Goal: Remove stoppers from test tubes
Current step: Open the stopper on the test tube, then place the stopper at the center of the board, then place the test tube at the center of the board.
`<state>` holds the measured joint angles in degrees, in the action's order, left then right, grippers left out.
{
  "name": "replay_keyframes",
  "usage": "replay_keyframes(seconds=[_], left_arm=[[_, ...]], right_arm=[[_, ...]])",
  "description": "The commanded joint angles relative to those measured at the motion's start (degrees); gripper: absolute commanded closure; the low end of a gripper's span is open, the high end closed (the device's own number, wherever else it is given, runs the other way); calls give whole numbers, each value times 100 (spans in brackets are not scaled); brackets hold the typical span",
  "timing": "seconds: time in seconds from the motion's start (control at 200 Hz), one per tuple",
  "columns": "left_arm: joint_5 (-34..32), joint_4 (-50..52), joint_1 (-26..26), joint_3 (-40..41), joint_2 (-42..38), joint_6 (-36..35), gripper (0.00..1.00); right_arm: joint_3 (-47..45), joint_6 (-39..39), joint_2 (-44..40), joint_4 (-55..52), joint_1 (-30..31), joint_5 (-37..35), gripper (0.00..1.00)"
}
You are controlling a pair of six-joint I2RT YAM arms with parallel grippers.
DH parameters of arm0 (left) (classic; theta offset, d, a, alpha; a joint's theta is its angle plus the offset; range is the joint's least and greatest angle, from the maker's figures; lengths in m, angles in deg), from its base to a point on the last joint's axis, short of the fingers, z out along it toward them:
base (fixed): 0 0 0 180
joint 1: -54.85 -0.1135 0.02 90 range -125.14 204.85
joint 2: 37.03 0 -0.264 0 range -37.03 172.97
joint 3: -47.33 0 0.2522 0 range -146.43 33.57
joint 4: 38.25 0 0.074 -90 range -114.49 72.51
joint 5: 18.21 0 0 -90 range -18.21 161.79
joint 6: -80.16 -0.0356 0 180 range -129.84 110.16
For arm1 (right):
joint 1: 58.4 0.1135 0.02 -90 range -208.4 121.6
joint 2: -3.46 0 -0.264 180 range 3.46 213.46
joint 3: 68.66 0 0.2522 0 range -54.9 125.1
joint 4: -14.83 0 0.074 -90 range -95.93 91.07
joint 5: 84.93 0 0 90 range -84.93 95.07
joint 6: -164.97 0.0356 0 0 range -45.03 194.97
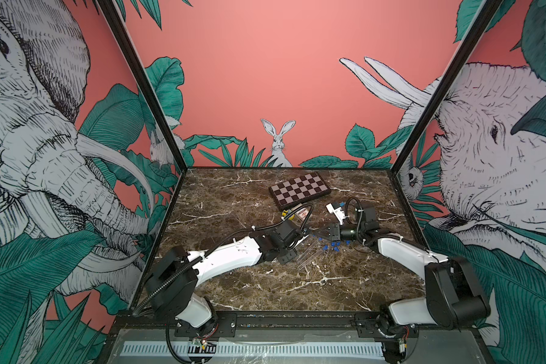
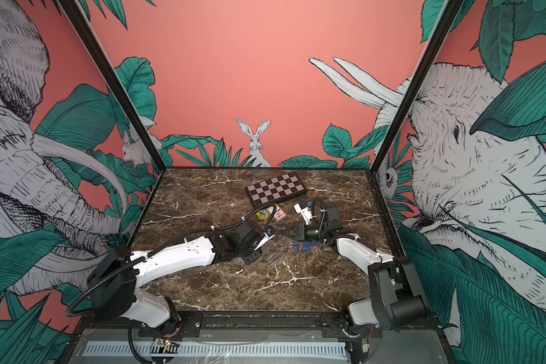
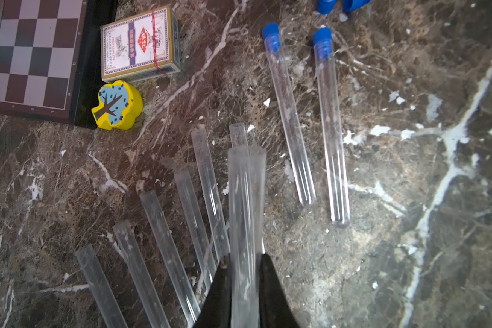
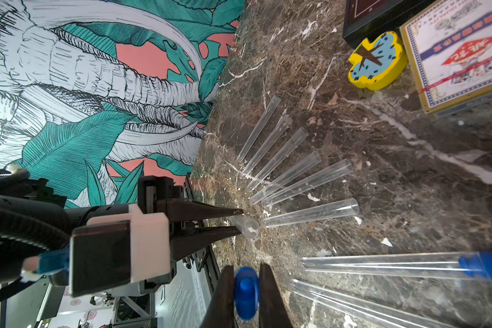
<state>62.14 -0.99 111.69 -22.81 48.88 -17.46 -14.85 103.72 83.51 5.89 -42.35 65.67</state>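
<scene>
My left gripper [image 3: 243,259] is shut on a clear test tube [image 3: 245,198] whose open mouth carries no stopper. In the right wrist view the same left gripper [image 4: 239,220] shows with the tube poking out past its tips. My right gripper [image 4: 246,269] is shut on a blue stopper [image 4: 246,292], a short way from that tube. Two test tubes [image 3: 291,122] lie side by side with blue stoppers [image 3: 271,35] in them. Several open tubes [image 3: 165,244] lie fanned on the marble. In both top views the grippers [image 1: 309,233] [image 2: 282,234] are close together but not touching at mid-table.
Loose blue stoppers [image 1: 331,245] are scattered on the marble below the right gripper. A folded chessboard [image 1: 300,189] lies at the back. A card box [image 3: 139,42] and a yellow tree block [image 3: 117,105] sit beside it, close to the fanned tubes.
</scene>
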Motion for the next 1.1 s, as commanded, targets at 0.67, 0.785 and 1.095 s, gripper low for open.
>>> replay_keyframes(seconds=[0.67,0.785,1.095], left_arm=[[608,1300,-2,-1493,1538,1153,91],[542,1364,2,-1676,1766,1214,91],[154,1419,3,-1850,2226,1385,91]], right_arm=[[-95,-1638,-747,-3238,-213,-3678,95],[-15,-1642,-585,-3276,-210,-3758,96],[11,-1566,-482,-3218,-206,-4135,94]])
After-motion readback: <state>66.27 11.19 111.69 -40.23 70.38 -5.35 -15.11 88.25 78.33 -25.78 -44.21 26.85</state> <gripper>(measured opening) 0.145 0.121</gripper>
